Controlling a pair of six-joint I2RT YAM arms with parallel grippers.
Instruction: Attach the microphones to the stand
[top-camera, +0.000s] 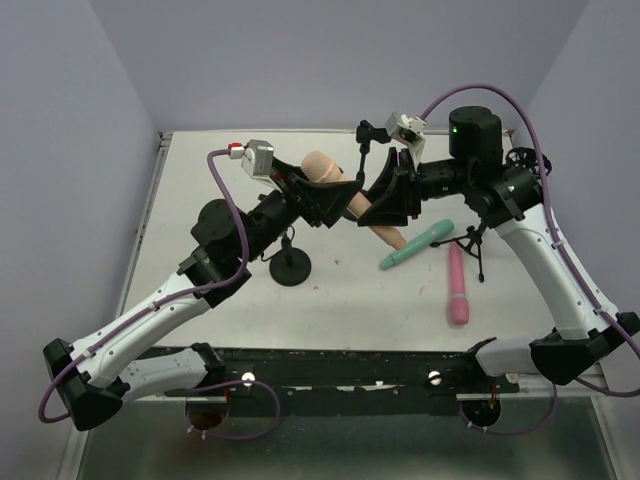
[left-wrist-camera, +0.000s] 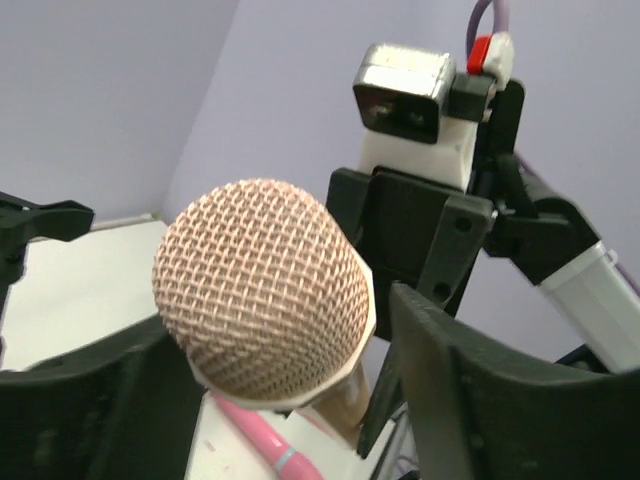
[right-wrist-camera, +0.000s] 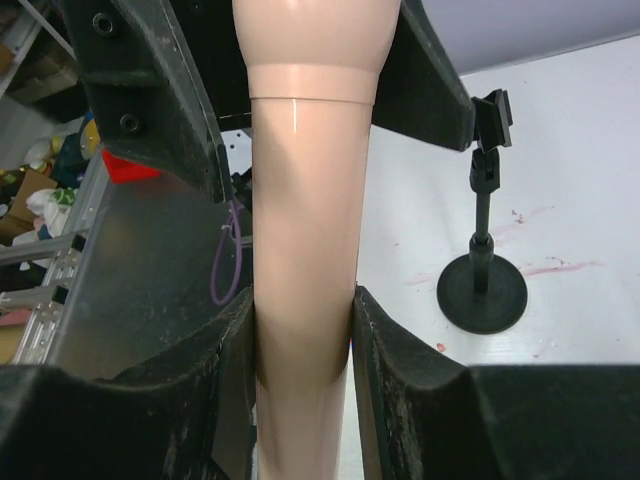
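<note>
Peach-tan microphone (top-camera: 322, 166): clenching it in right gripper, closing left gripper (top-camera: 325, 200) around it; mounting nothing on stand (top-camera: 290, 268) yet; leaving mint-teal microphone (top-camera: 415, 246), pink microphone (top-camera: 457, 285) beside right gripper.

The peach-tan microphone (top-camera: 322, 168) hangs tilted above the middle of the desk (top-camera: 350, 310), mesh head far-left and tapered handle near-right. The left claw (left-wrist-camera: 290, 400) is closing around it below the head, the right claw (right-wrist-camera: 300, 340) clamps it lower down. The mint-teal microphone (top-camera: 415, 245) lies diagonally to its right, the pink microphone (top-camera: 457, 285) just nearer. A round-based stand (top-camera: 290, 265) is upright at left.
</note>
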